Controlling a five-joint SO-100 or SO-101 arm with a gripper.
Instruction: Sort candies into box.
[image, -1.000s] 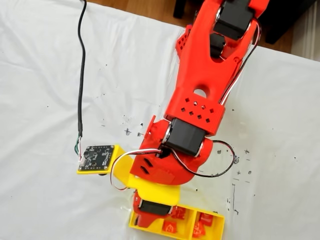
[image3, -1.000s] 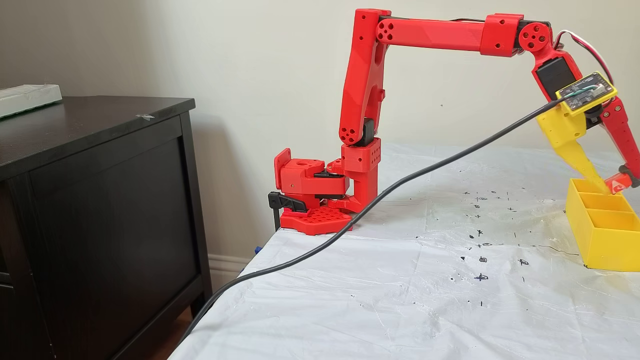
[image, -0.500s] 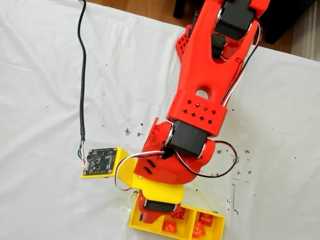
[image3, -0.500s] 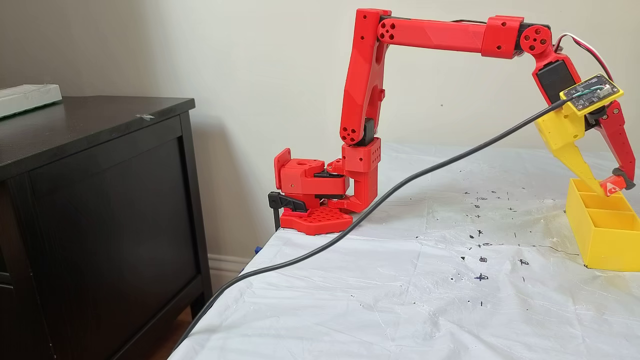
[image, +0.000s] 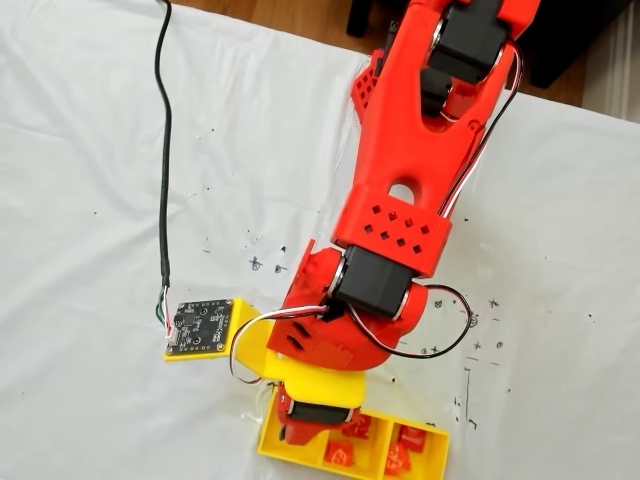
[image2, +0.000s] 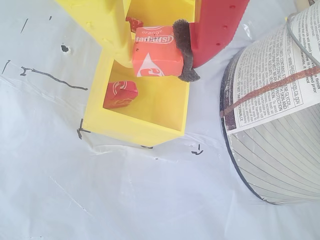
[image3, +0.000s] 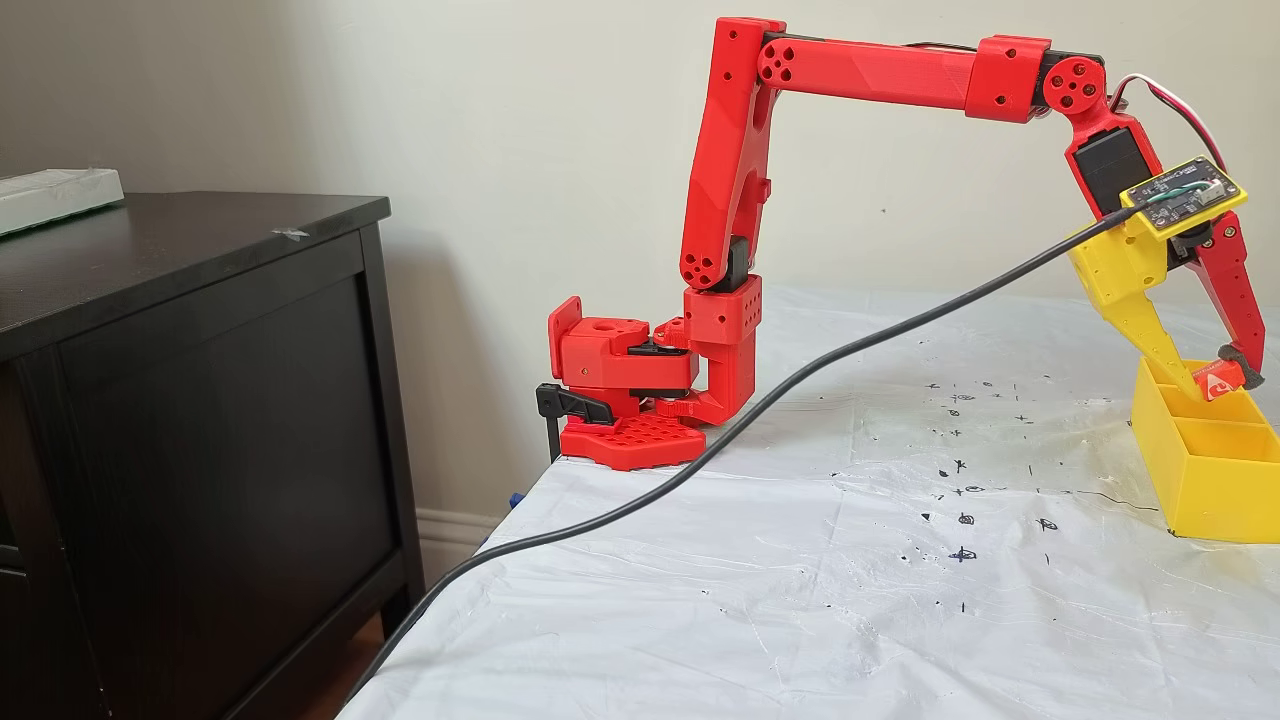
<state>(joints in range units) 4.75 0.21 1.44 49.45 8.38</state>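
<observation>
1. Orange candy (image2: 156, 54), sq., white drop mark and printed wrapper, sits clamped in gripper (image2: 156, 50): yellow finger (image2: 102, 25) on its left, red finger w/ dark pad (image2: 184, 50) on its right (wrist view). Jaws narrow, closed on candy.
2. Held candy hangs over box (image2: 131, 131), above the compartment nearest the wrist cam.
3. That compartment holds one red candy (image2: 120, 94) w/ white mark, lying against left wall. Another red candy (image2: 134, 23) is partly visible in next compartment, behind yellow finger.
4. Box is bright yellow, resting on white sheet (image2: 125, 200) w/ black pen marks.
5. Round container w/ printed text (image2: 275, 115) stands just right of box, not touching (wrist view).
6. Fixed view from above: box (image: 425, 460) at bottom edge; red candies (image: 400, 448) in middle and right compartments; arm (image: 400, 190) covers left one.
7. Small circuit board (image: 198, 325) on yellow mount sits left of wrist; black cable (image: 162, 150) runs up from it.
8. Side fixed view: gripper (image3: 1222, 378) holds candy (image3: 1216, 380) at rim level of box (image3: 1200, 480), over near compartment.
9. Dark cabinet (image3: 190, 420) stands left of table.
</observation>
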